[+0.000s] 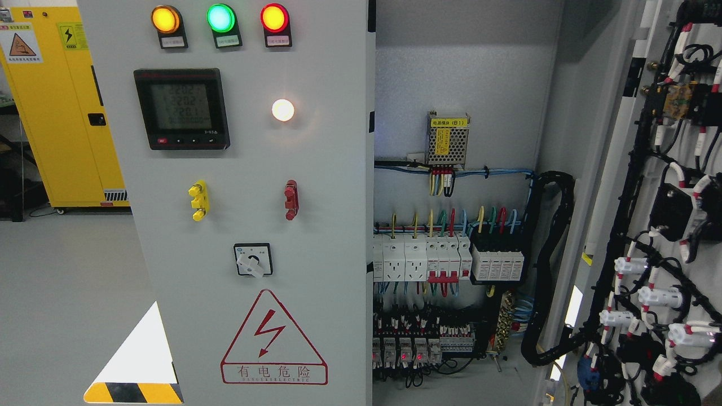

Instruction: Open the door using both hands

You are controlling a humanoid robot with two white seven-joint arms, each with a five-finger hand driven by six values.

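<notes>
A grey electrical cabinet fills the head view. Its left door is closed and carries three indicator lamps, a digital meter, a lit white lamp, yellow and red switches, a rotary selector and a red electric-hazard triangle. The right door is swung wide open at the picture's right, showing its wired back side. Between them the cabinet's inside is exposed, with breakers, sockets, a small power supply and a black cable conduit. Neither of my hands appears in the picture.
A yellow safety cabinet stands at the back left on a grey floor. A white and yellow-black striped floor marking lies at the lower left, beside the cabinet's base.
</notes>
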